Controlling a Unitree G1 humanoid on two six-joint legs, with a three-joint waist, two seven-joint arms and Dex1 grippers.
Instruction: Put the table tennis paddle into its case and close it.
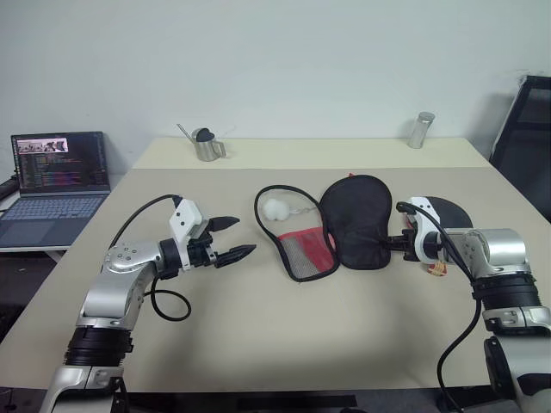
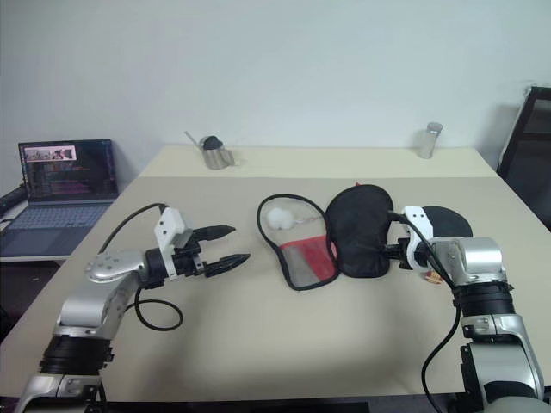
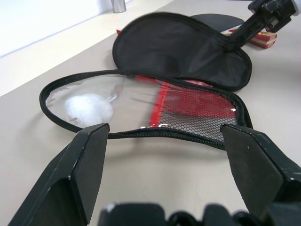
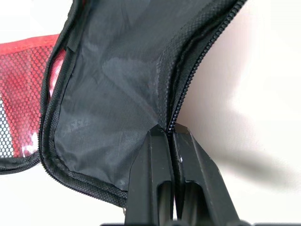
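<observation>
laptop [image 1: 58, 185]: far left, off the surface edge, lid up, screen lit, text too small to read
left gripper [image 1: 234, 238]: over bare surface left of the case, jaws wide, holding nothing, black pointed fingers [image 3: 80, 169] aimed toward the case
surface [image 1: 258, 327]: beige, matte, smooth; a second paler panel butts against it at the back
metal cup [image 1: 207, 146]: back left of centre, shiny steel, side handle, something dark at its mouth, thin rod sticking out
case [image 1: 331, 228]: centre of surface, unzipped and lying spread open in two paddle-shaped halves
case left half [image 1: 293, 232]: flat, black zip edging, clear panel near the rounded end, red fabric strip with black mesh pocket toward the narrow end; nothing seen in the pocket
white ball charm [image 1: 276, 209]: fluffy, round, sits at the clear panel of the left half
case right half [image 1: 355, 219]: soft black woven lining facing up, slightly rumpled, zip teeth along the rim; no paddle inside
logo/writing: none readable on the case
right gripper [image 1: 398, 243]: at the right edge of the black half, jaws narrow, pinched on the zip rim of the case, wrist view shows fingertips [image 4: 162, 155] closed over the seam
table tennis paddle [image 1: 448, 215]: on the surface just right of the case, outside it, black round face up, partly hidden behind the right gripper; wooden handle [image 3: 256, 38] with red edge toward the robot
steel cylinder [image 1: 421, 130]: back right, upright, brushed metal
chair [image 1: 527, 142]: far right edge, black
</observation>
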